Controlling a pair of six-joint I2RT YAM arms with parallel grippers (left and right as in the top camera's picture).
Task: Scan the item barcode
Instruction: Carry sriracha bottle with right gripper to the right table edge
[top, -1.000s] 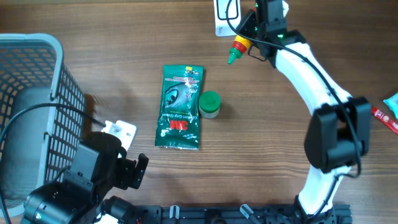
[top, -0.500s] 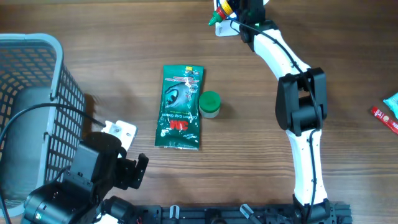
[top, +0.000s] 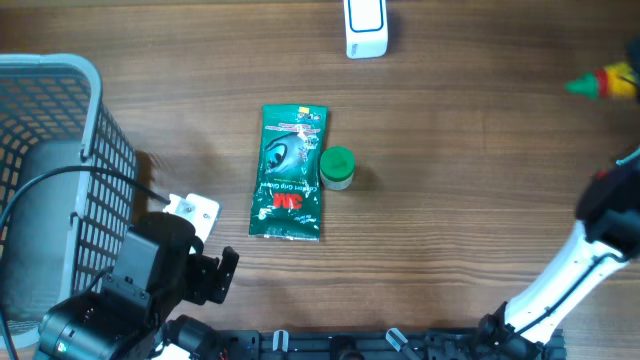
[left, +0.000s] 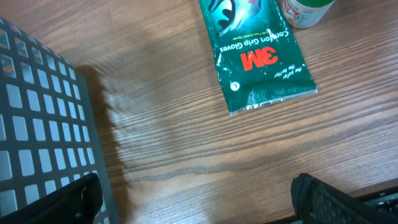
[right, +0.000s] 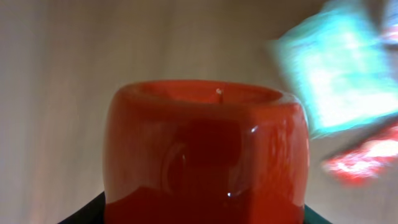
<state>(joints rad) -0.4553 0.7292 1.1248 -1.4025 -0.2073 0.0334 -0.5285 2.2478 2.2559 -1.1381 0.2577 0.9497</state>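
Overhead, the bottle (top: 603, 82) is seen only as a blurred red-and-yellow shape with a green tip at the right edge of the frame, well apart from the white scanner (top: 365, 28) at the top. The right hand (right: 198, 214) is cut off there. In the right wrist view it is clamped on the bottle, whose red body fills the picture. Only dark slivers of the fingers are shown at the lower corners, and a teal packet (right: 333, 68) and a red packet (right: 364, 158) are smeared behind. No barcode can be made out.

The left hand (left: 199, 205) is held wide apart beside the basket (top: 60, 130), gripping nothing.

Half a second earlier the bottle was held just beside the scanner; it has since been swung away to the right. The glove packet (top: 291, 172) and green-lidded jar (top: 336, 168) on the worktop (top: 450, 200) are unchanged.
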